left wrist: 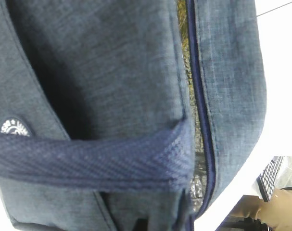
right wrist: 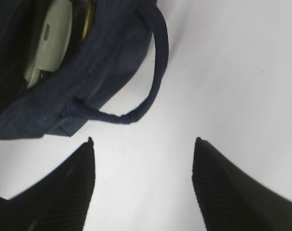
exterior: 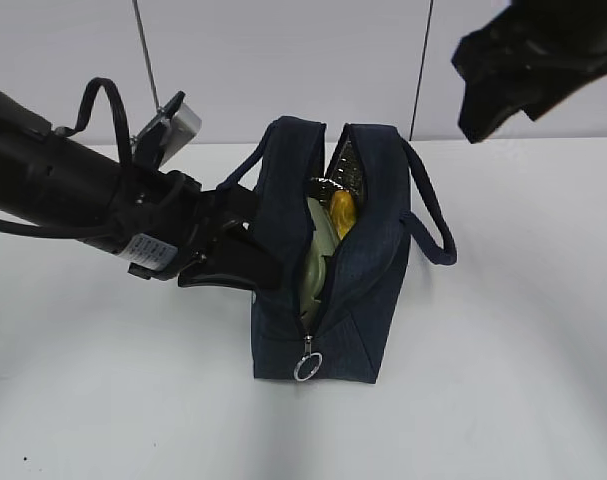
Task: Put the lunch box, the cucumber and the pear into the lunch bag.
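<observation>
Lunch bag (exterior: 358, 300) stood upright mid-table (exterior: 523, 400), zip open along the top, metal ring pull (exterior: 308, 366) hanging at the near end. Lunch box (exterior: 318, 262) sat on edge inside the opening, the pear (exterior: 342, 212) behind it, silver foil lining (exterior: 345, 172) showing past that. Cucumber not visible anywhere. Left gripper (exterior: 245, 262) was pressed against the bag's left side, jaws closed; whether it pinched fabric or the left handle, couldn't tell. The left wrist view was filled by navy fabric and a handle strap (left wrist: 97, 161). Right gripper (right wrist: 143, 144) hung above the table right of the bag, fingers spread wide, holding nothing, near the right handle (right wrist: 153, 72).
</observation>
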Robot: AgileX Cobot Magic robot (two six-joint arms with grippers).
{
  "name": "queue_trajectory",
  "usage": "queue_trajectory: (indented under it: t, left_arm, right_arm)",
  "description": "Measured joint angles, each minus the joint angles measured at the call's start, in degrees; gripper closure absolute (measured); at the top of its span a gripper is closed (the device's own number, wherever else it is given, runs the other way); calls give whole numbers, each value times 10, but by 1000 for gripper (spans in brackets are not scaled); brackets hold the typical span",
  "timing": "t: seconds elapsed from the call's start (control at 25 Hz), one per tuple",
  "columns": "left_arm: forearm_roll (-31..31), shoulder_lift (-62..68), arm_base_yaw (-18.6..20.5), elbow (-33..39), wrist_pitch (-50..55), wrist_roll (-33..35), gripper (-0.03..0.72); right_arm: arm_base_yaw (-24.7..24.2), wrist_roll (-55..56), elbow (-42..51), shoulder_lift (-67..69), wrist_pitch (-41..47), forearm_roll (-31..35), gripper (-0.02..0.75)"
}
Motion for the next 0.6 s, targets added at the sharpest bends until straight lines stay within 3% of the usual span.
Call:
queue_trajectory:
  t: [0.24,0.6]
  left_arm:
    - [2,0,0,0,2,1,697]
    - [4,0,0,0,5,4,697]
  right_arm:
    - [-14,-5,146,-84,-17,35,246]
    - [-14,-70,342,-150,-138,237,267]
